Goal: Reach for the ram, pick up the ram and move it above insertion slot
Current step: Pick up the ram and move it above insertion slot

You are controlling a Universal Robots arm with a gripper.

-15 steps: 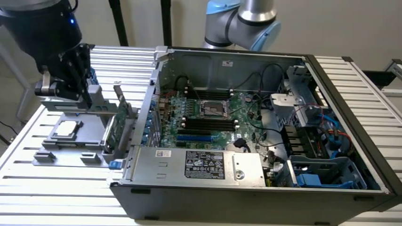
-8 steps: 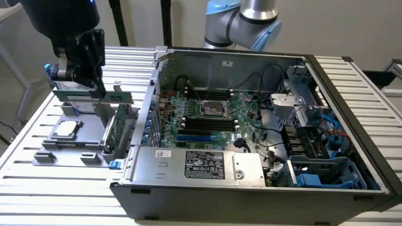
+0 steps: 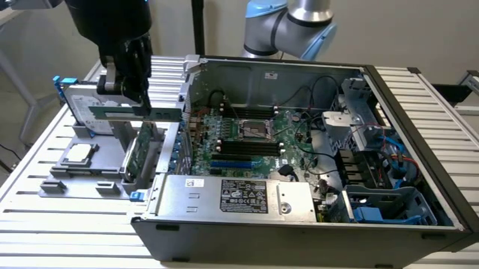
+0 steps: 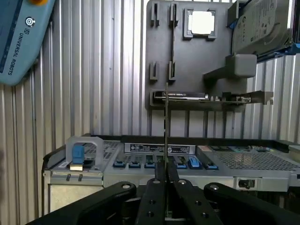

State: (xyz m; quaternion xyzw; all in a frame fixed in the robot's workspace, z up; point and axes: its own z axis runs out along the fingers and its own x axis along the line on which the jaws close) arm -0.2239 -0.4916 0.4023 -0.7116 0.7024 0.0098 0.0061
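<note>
1. We see the gripper clenched on the ram — held edge-on between the fingers, lifted clear above the grey holder tray.
2. We judge the ram light, stiff and fragile; best pinched by its edges, not its chips.
3. The insertion slot lies well apart from the tray, inside the computer case — a cramped spot among cables.

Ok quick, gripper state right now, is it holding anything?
Gripper: closed on the ram, held in the air over the parts holder, outside the computer case.
</note>
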